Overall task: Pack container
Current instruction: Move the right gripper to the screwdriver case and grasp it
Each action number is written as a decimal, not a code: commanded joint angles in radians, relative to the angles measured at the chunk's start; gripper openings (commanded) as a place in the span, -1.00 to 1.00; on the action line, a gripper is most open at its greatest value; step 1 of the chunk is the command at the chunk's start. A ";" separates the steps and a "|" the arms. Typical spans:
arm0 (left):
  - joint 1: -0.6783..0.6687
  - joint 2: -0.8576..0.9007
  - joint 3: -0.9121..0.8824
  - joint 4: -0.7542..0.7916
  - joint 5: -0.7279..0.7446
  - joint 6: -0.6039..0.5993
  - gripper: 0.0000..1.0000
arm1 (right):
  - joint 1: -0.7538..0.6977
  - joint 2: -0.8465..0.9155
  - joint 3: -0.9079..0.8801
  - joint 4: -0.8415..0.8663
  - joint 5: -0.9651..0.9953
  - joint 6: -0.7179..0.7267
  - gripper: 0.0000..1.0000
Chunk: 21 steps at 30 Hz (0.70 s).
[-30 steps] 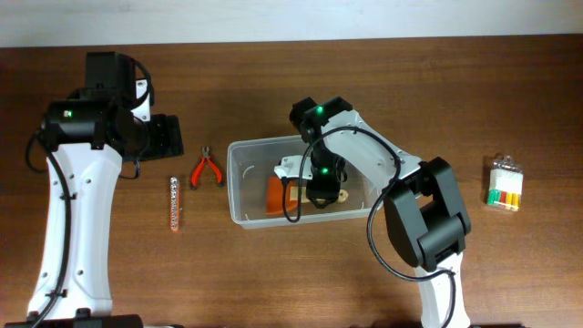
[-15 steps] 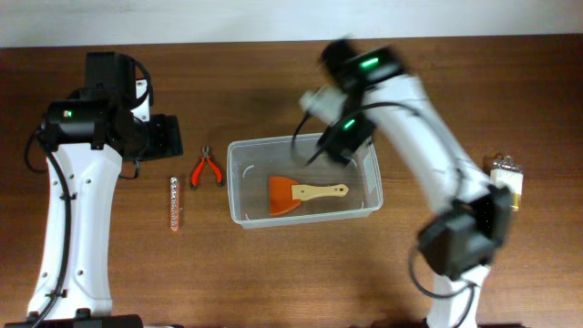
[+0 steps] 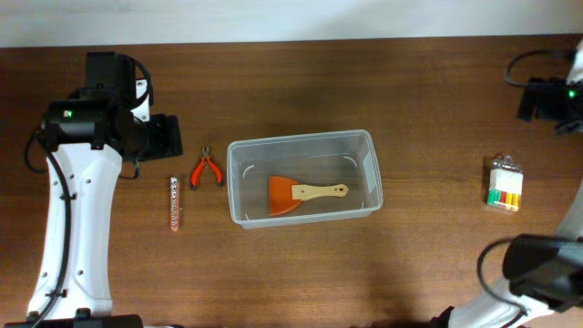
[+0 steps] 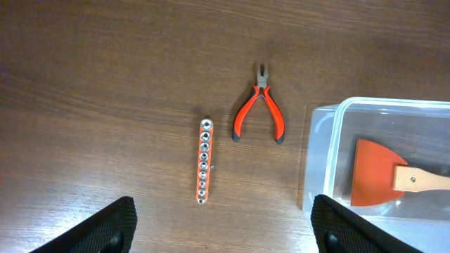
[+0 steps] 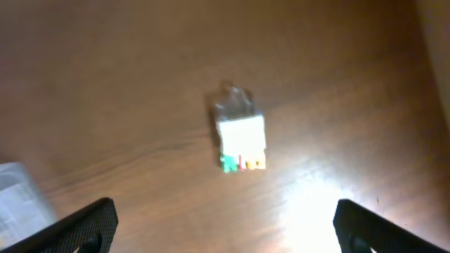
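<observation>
The clear container [image 3: 239, 182] sits mid-table with an orange scraper [image 3: 284, 194] with a wooden handle lying flat inside. Hovering left of it, my left gripper [image 4: 225, 232] stands open and empty above the wood. Below it lie red-handled pliers [image 4: 260, 112] and an orange socket strip [image 4: 204, 161]; the container's left wall [image 4: 316, 158] and the scraper [image 4: 376, 172] show at the right. At the far right of the table my right gripper [image 5: 225, 228] is open and empty, high above a small clear pack [image 5: 240, 137] of coloured pieces.
Seen from overhead, the pliers [image 3: 207, 169] and socket strip [image 3: 175, 203] lie just left of the container, and the small pack [image 3: 506, 187] lies far right. A corner of the container [image 5: 21, 197] shows at the left of the right wrist view.
My right gripper opened, left the scraper lying in the container, rose out and swung to the table's far right. The left arm has not moved.
</observation>
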 commanded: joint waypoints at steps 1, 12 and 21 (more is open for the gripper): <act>0.003 -0.002 -0.005 0.005 -0.007 0.016 0.63 | -0.060 0.097 -0.056 0.024 0.008 -0.014 0.97; 0.003 -0.002 -0.005 0.006 -0.007 0.015 0.63 | -0.120 0.309 -0.117 0.090 -0.023 -0.068 0.97; 0.002 -0.002 -0.005 0.006 -0.007 0.015 0.64 | -0.121 0.440 -0.131 0.098 -0.062 -0.106 0.97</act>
